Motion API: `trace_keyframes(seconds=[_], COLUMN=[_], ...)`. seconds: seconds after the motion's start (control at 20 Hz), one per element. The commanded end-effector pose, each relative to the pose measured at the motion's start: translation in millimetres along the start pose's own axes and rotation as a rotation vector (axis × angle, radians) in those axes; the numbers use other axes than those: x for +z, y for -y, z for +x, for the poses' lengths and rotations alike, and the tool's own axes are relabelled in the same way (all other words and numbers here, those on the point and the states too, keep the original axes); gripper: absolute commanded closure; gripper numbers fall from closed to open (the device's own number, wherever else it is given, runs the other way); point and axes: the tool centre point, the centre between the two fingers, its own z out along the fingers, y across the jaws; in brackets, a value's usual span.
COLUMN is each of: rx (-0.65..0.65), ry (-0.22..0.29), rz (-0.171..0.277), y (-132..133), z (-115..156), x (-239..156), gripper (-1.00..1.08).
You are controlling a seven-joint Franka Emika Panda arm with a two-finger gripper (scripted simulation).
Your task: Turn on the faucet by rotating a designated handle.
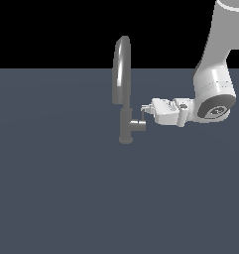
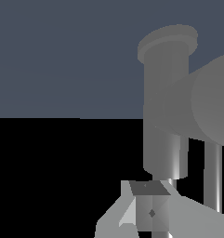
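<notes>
Both fingers [image 1: 145,110] sit at the handle's [image 1: 139,125] thin pin lever; their closure is unclear.

No readable text.
No labels, brands, numbers or signs show in either view, on any surface.

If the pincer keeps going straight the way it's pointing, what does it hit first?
Most likely the handle's thin pin lever, just ahead of the pincer, then the faucet column behind it. Depth is unclear, so it might pass beside the pin.
</notes>
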Motion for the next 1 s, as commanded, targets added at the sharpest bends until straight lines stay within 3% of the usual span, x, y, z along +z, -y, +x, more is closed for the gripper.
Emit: trace_keyframes(seconds=[0.0, 0.95], rx=[0.007, 0.007], ry=[0.007, 0.006], rz=[0.008, 0.012], y=[0.4, -23.6], z=[2.6, -5.8], x=[1.0, 1.3], gripper=[1.08, 1.08])
